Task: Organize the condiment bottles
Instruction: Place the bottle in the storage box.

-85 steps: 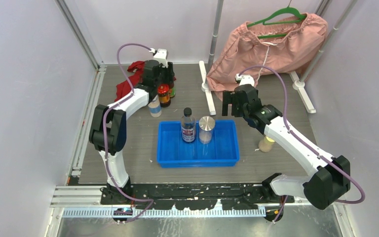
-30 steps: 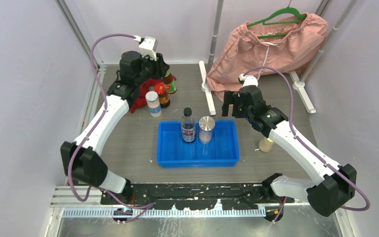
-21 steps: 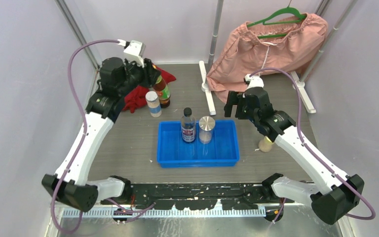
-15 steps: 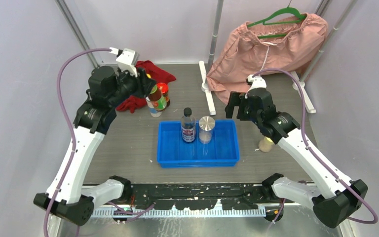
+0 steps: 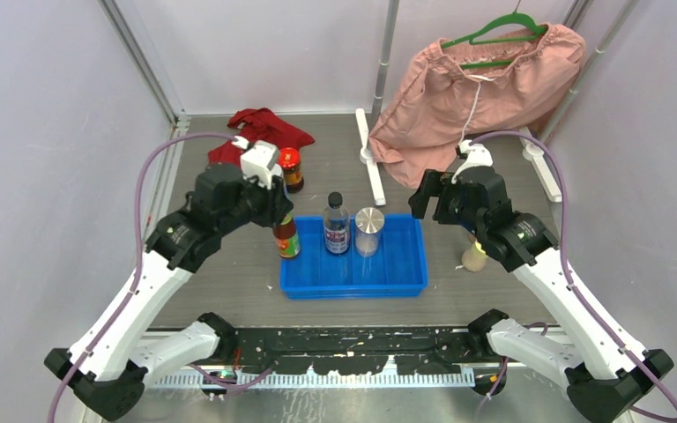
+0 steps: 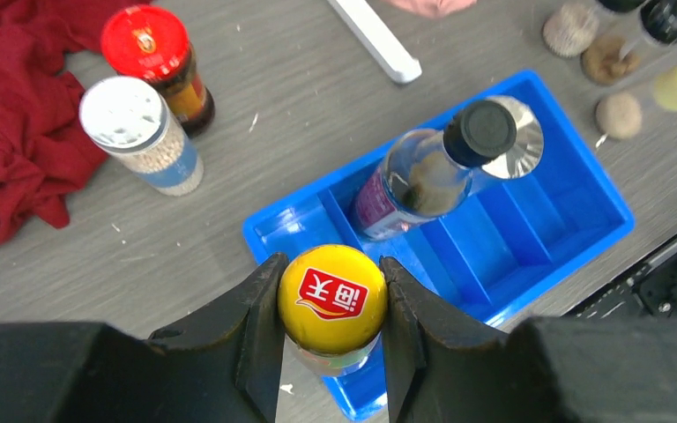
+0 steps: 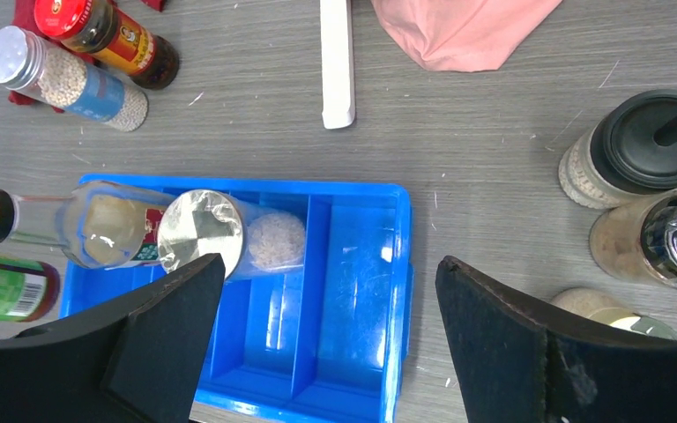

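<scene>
My left gripper (image 6: 332,300) is shut on the yellow cap of a condiment bottle (image 5: 286,238), held upright over the near left corner of the blue tray (image 5: 353,289). Inside the tray stand a clear black-capped bottle (image 5: 337,225) and a silver-capped jar (image 5: 369,231). A red-capped dark bottle (image 6: 154,57) and a white-capped jar (image 6: 141,132) stand on the table beyond the tray. My right gripper (image 7: 331,264) hangs wide open and empty above the tray's right half. Two black-capped jars (image 7: 643,145) and a beige bottle (image 5: 474,256) stand to the right of the tray.
A red cloth (image 5: 256,128) lies at the far left. A pink garment on a green hanger (image 5: 485,79) fills the far right, with a white stand bar (image 5: 370,159) lying beside it. Cage posts and walls close in both sides.
My left gripper lifted the yellow-capped bottle from the group by the red cloth and carried it toward me to the tray's left corner. My right gripper drifted slightly right, still open.
</scene>
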